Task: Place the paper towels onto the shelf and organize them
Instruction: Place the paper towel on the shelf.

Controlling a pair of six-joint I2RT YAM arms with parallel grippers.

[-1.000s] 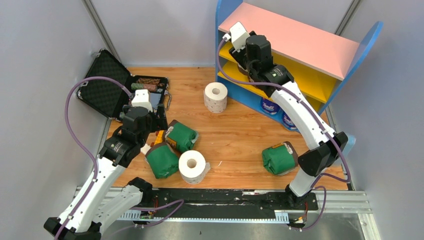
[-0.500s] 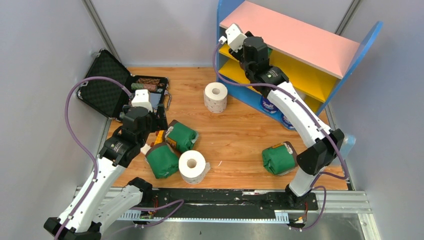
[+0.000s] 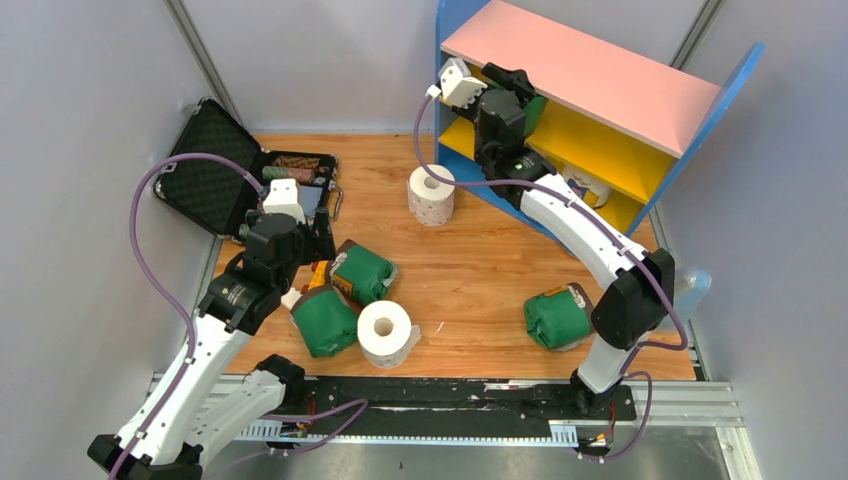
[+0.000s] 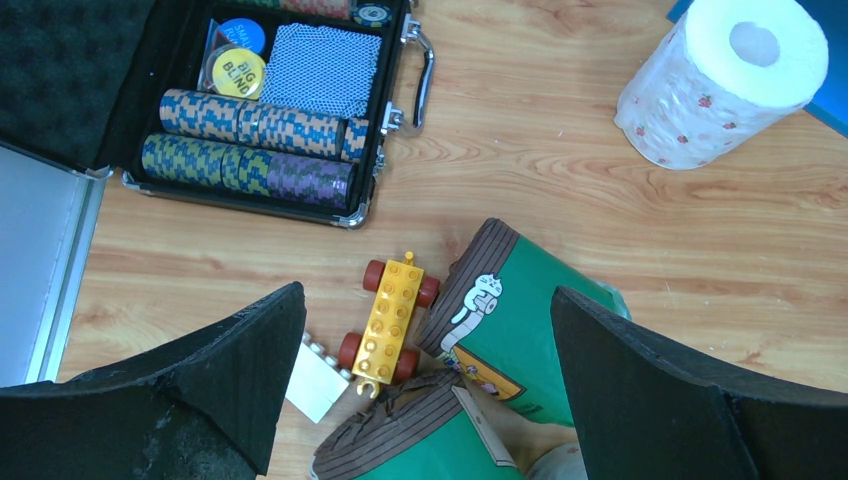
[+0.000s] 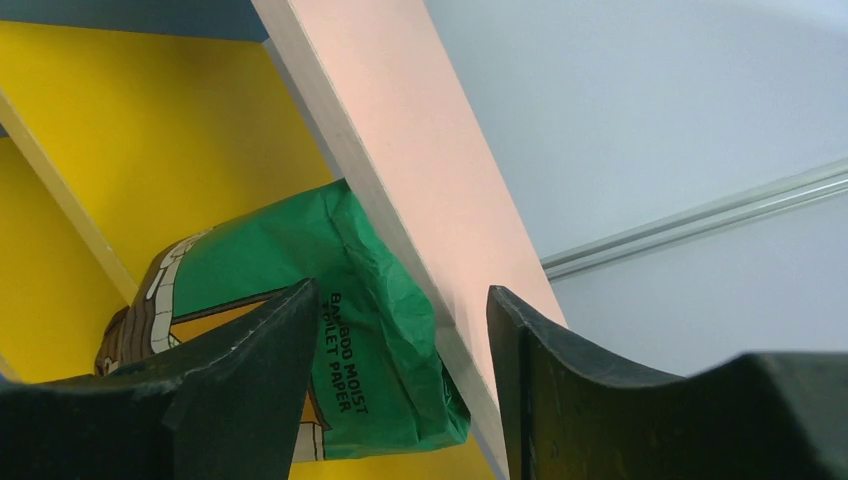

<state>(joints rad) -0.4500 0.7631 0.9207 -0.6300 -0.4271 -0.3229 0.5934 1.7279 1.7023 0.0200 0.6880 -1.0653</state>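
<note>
The shelf point(image 3: 590, 75) stands at the back right, pink top board point(image 5: 420, 170) over yellow boards point(image 5: 120, 130). A green-wrapped pack of moist toilet paper lies on the upper yellow board, tucked under the pink board point(image 3: 533, 106). My right gripper point(image 5: 402, 290) is open just in front of it point(image 3: 512, 88). On the floor lie green packs point(image 3: 360, 272), point(image 3: 325, 322), point(image 3: 556, 318) and bare white rolls point(image 3: 431, 195), point(image 3: 385, 333). My left gripper point(image 4: 428, 295) hangs wide open over two green packs point(image 4: 520, 330), point(image 4: 420, 440).
An open black case point(image 4: 270, 110) of poker chips lies at the back left point(image 3: 215, 165). A yellow toy car point(image 4: 392, 318) and a white brick point(image 4: 315, 378) sit beside the green packs. A cream roll point(image 3: 590, 188) rests on the lower yellow board. Grey walls enclose the floor.
My right wrist has turned at the shelf front, and its jaws have widened off the green pack. The left arm has not moved.
</note>
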